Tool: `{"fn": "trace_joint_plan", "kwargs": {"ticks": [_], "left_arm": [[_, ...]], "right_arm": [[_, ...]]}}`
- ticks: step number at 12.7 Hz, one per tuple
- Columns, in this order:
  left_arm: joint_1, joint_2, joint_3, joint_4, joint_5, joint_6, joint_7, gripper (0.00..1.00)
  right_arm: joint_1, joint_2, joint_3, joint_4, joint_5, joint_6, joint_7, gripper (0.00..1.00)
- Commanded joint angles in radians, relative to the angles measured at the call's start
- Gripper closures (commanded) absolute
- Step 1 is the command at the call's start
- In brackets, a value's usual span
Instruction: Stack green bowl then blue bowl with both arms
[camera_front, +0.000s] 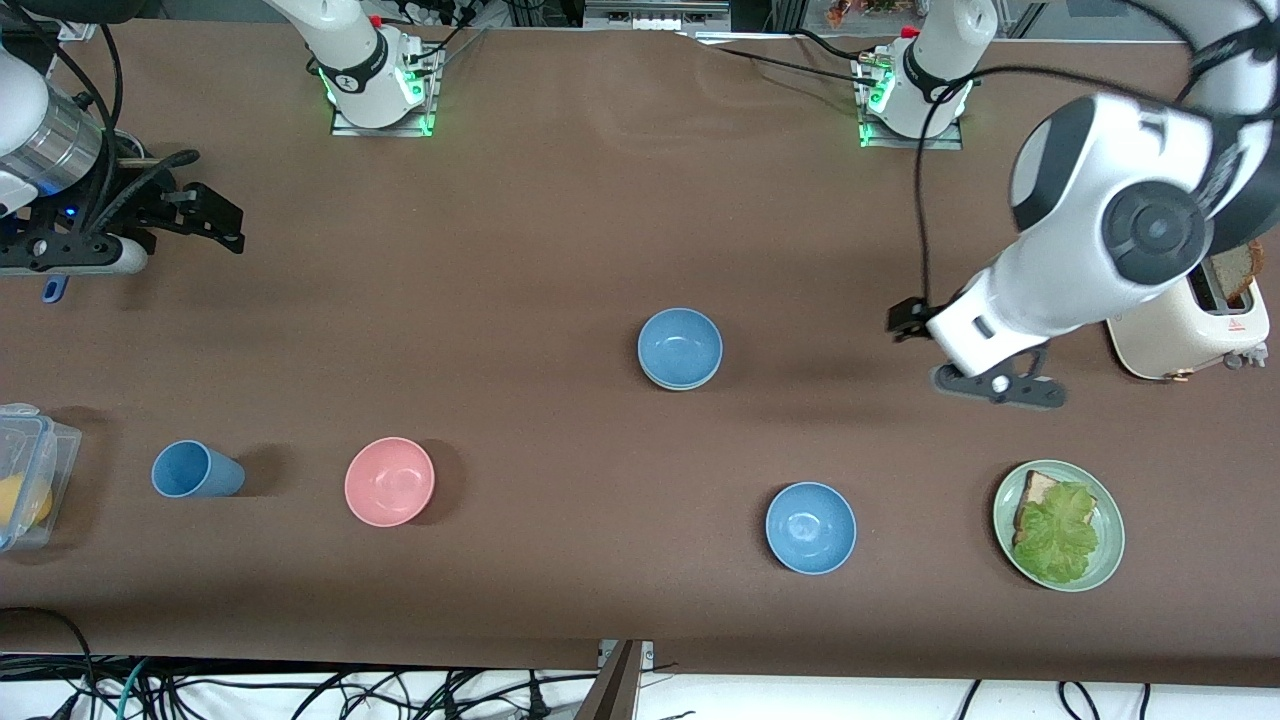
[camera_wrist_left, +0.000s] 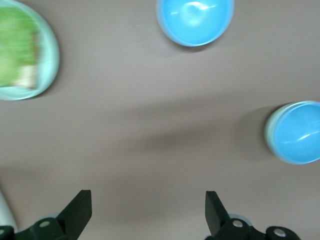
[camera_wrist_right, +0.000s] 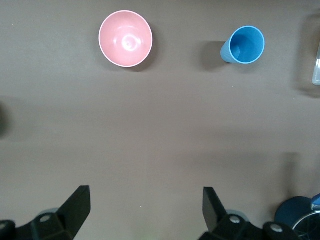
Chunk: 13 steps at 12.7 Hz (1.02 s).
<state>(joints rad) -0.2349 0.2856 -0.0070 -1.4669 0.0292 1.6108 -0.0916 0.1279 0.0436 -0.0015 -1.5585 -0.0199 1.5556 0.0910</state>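
With fingers spread, the left gripper is moving away from the stacked blue bowl, while the right gripper waits, also spread.

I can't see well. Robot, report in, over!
Left gripper and right gripper open, empty, above table. Blue bowl sits in green bowl. Nothing blocking.

The green bowl is almost wholly hidden: only a thin pale rim peeks out under the blue bowl nested in it, mid-desk. At the desk's edge by the right arm's end, a clear plastic box is cut off, its yellow contents too obscured to name. The left pincer is mostly covered by its own arm. In the left wrist view, the green plate is blurred and cropped.
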Motion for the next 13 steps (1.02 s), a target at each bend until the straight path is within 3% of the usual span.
{"fn": "trace_joint_plan", "kwargs": {"ticks": [1,3,6,8,10,13], "left_arm": [[0.044,-0.13,-0.014,-0.021,0.054,-0.106,0.009,0.0],[0.083,-0.167,-0.021,-0.026,0.041,-0.164,0.045,0.0],[0.23,-0.204,-0.048,-0.075,-0.08,-0.144,0.176,0.0],[0.22,-0.215,-0.047,-0.12,0.005,-0.085,0.109,0.0],[0.227,-0.319,-0.047,-0.304,-0.008,0.102,0.098,0.0],[0.22,-0.349,-0.047,-0.332,-0.009,0.091,0.098,0.0]], "right_arm": [[-0.001,0.005,0.0,0.017,-0.008,-0.008,-0.002,0.01],[-0.001,0.005,0.0,0.018,-0.006,-0.008,-0.002,0.01],[-0.001,0.005,0.0,0.017,-0.006,-0.009,-0.002,0.01],[-0.001,0.005,-0.002,0.017,-0.006,-0.009,-0.002,0.01],[-0.001,0.005,-0.002,0.017,-0.006,-0.009,-0.002,0.01],[-0.001,0.005,-0.003,0.017,-0.006,-0.011,-0.002,0.01]]}}
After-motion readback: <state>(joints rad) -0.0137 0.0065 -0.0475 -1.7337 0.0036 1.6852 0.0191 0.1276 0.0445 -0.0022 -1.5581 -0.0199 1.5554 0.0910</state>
